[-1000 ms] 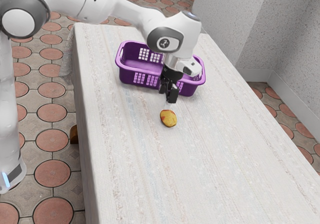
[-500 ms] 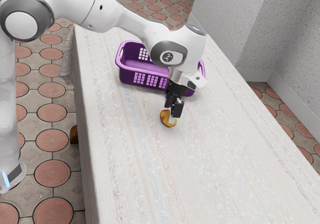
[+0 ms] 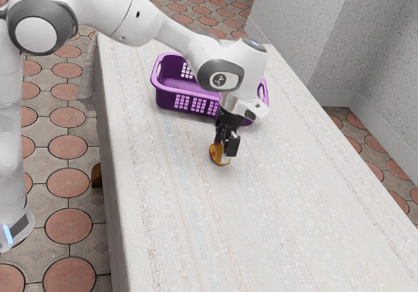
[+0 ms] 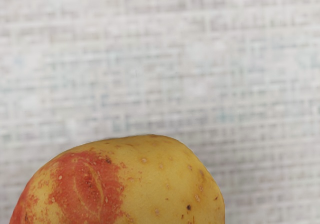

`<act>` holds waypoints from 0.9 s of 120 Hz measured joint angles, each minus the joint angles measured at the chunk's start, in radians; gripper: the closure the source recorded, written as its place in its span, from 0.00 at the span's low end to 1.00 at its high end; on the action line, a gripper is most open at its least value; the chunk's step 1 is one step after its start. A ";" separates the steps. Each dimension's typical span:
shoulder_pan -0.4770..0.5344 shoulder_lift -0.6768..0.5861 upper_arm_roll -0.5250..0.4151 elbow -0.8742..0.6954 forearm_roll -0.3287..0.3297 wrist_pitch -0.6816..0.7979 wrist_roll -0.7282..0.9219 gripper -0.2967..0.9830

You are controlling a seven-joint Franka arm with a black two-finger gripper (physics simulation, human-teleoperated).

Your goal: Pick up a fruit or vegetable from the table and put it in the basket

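1. Pale woven cloth covers the table, running from where I stand towards its far edge.
2. On it lies a potato, yellow with a red patch, about midway between the two long edges. I'd expect it firm, fairly light and not fragile, though its smooth, rounded skin could roll or slip from a shallow pinch. Best to take it low across its narrower middle, one pad each side.
3. Right over it stands the black two-finger gripper, its fingers parted and reaching down around the potato; I'd judge it open, with no grip made. Next, I think, it should settle its pads level and close before any lift.
4. Beyond them sits the purple plastic basket, near the far edge, partly behind the white arm. Nothing has been delivered to it by this grasp, so the carry is all to do; the raised rim will need clearing.
5. Farthest off are round-patterned floor tiles and a speckled grey wall.
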 joint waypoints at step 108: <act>-0.001 0.016 0.000 -0.043 0.017 0.066 -0.036 0.44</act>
